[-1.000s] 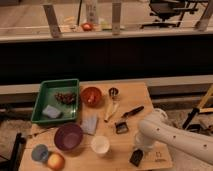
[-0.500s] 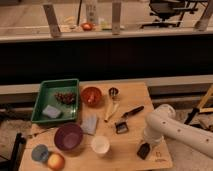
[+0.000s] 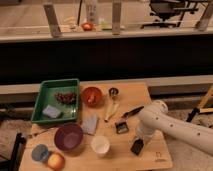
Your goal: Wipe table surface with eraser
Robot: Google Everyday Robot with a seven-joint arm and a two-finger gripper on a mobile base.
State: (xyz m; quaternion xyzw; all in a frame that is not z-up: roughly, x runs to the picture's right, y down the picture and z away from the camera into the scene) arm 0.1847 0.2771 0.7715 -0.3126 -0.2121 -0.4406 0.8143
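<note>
Here's the gripper (image 3: 137, 146), low over the right front part of the table surface (image 3: 150, 95), at the end of a thick white arm (image 3: 175, 127) that sweeps in from the right; the dark block at its tip looks like the eraser (image 3: 137, 146), lying on or just above the wood, though whether the fingers are clamped on it I cannot tell. Just up and left of it sits a small black clip-like object (image 3: 121, 127), near but apart; beyond that a long black-handled utensil (image 3: 131, 112) lies slanted beside the arm.

Now the rest of the tabletop; a white cup (image 3: 100, 145) stands left of the gripper, a purple bowl (image 3: 68, 136) further left, a pale grey-blue sponge (image 3: 90, 123) between the bowl and the clip; a green tray (image 3: 41, 95) fills the back left corner, with a pale block and some dark bits inside; an orange-red bowl (image 3: 91, 95) sits beside the tray, a small metal cup (image 3: 113, 92) next to that; at the front left corner a blue-grey round lid (image 3: 40, 152) and an orange fruit (image 3: 55, 161) lie just beside each other.

Behind the table runs a dark wall with a lit ledge above it; an office chair (image 3: 167, 10) stands far back on the right.
</note>
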